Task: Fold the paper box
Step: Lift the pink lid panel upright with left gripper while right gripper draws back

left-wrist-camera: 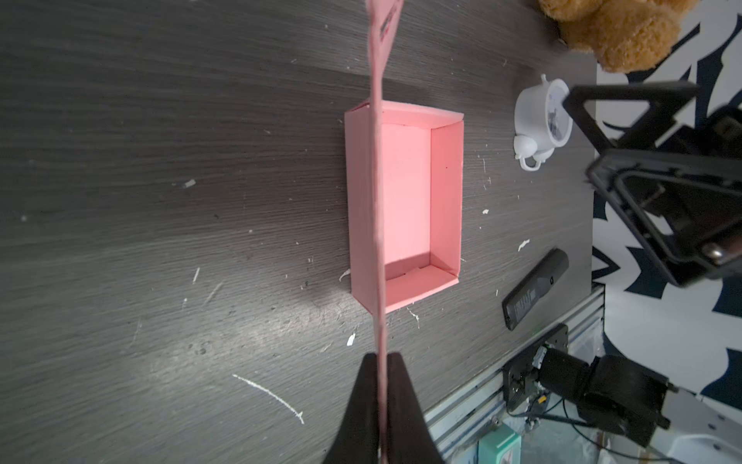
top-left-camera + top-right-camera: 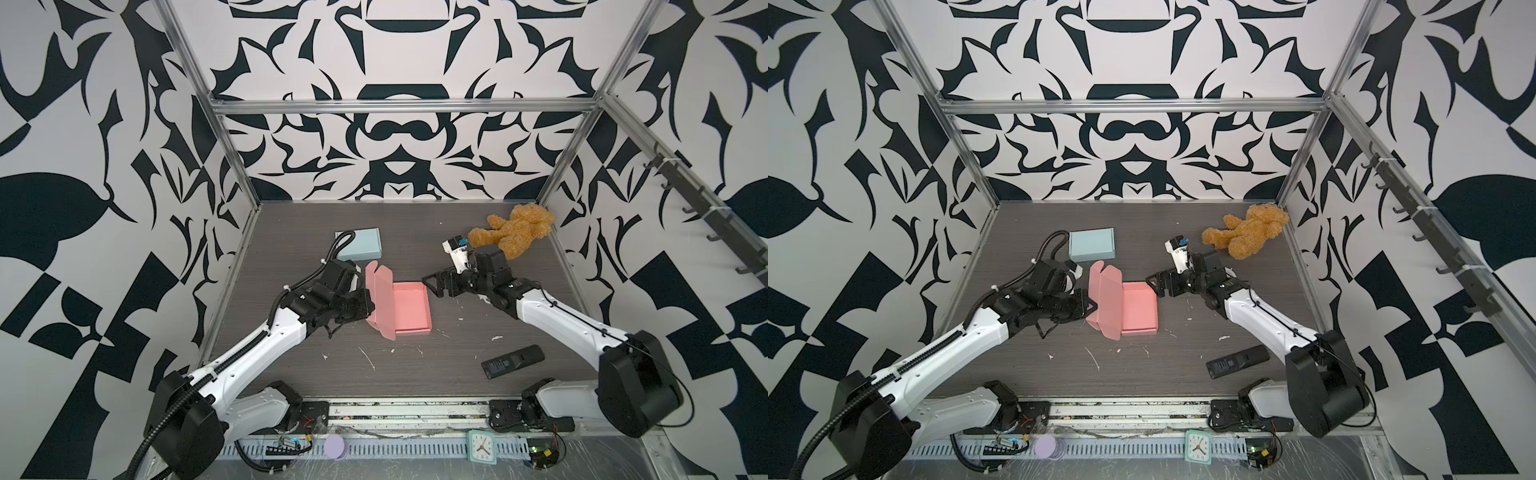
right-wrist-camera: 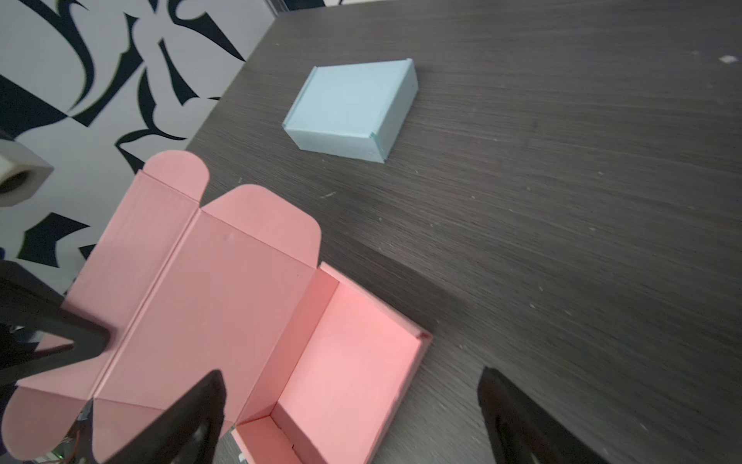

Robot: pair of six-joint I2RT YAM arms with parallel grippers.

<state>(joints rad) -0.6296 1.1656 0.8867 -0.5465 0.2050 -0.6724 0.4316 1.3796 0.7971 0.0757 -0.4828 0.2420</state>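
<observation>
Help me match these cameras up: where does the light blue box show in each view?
In a top view: light blue box at the table's back left, behind the pink box.
In a top view: light blue box back left, behind the pink box.
Left wrist: not in it.
Right wrist: light blue box lies closed beyond the raised lid of the pink box.
Shared landmark: the pink box, in all four views.

Bright, even light is falling from above; glare is pooling on the tabletop [image 1: 180, 361], and the pink box [image 1: 405, 193] is casting soft shadows.
</observation>
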